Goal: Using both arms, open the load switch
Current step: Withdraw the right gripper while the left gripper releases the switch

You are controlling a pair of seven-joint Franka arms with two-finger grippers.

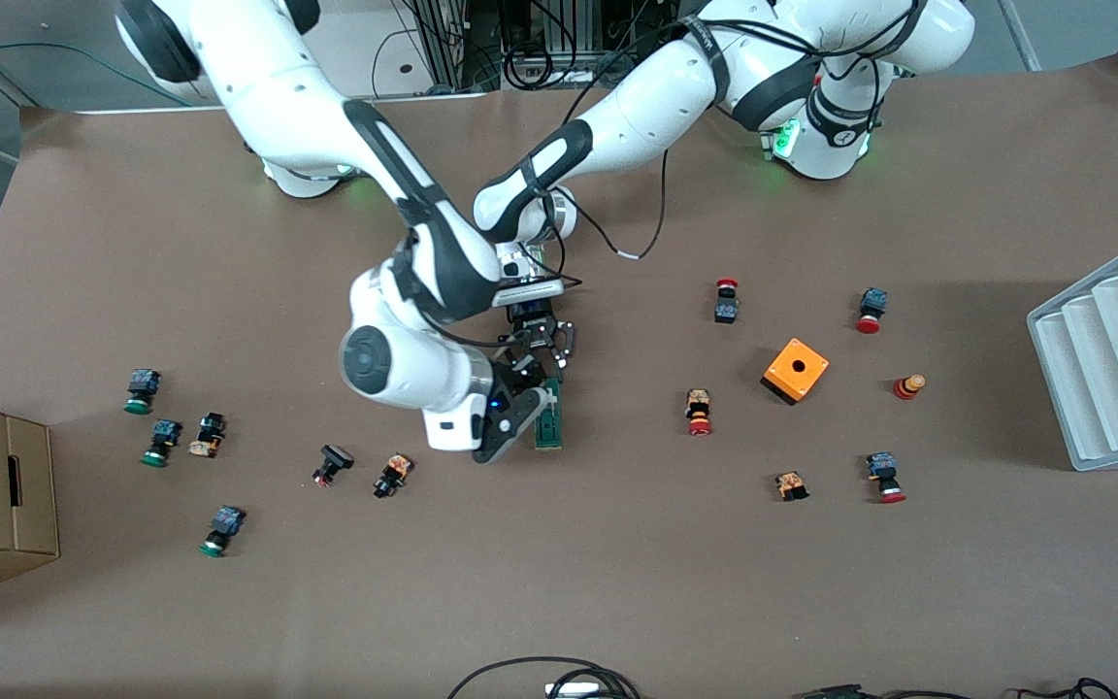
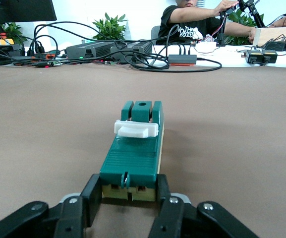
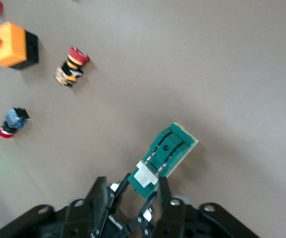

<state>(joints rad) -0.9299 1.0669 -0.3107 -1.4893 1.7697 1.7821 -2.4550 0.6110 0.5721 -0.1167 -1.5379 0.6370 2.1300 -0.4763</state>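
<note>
Only the left pincer is at the load switch [image 1: 549,416], a narrow dark-green block lying flat on the brown counter [image 1: 617,582] near its middle. Its long axis runs nearer-to-farther as seen from the front camera. The left pincer [image 2: 129,194] sits low at the block's farther end, and the left wrist view shows its fingers [image 2: 94,191] pressed against the two sides of that end: it is closed on the switch and looks down the full length of the body. From this pincer the block stretches straight away toward the front camera, with the white lever [image 2: 136,129] lying crosswise on top, past the ribbed green cover.

The right pincer [image 3: 133,191] is well above the same block. In the right wrist view its fingers [image 3: 160,191] stand at either side of the white lever, parted about as wide as the lever; they are well clear of it.

The relation that governs the coming move appears to be this: the left arm anchors the block along its long axis, while the right pincer is clear of the lever. Any pull on the lever would likely run along that axis, so the anchoring grip must resist sliding.

An orange cube [image 1: 796,370] and scattered push buttons [image 1: 700,413] lie well apart.
</note>
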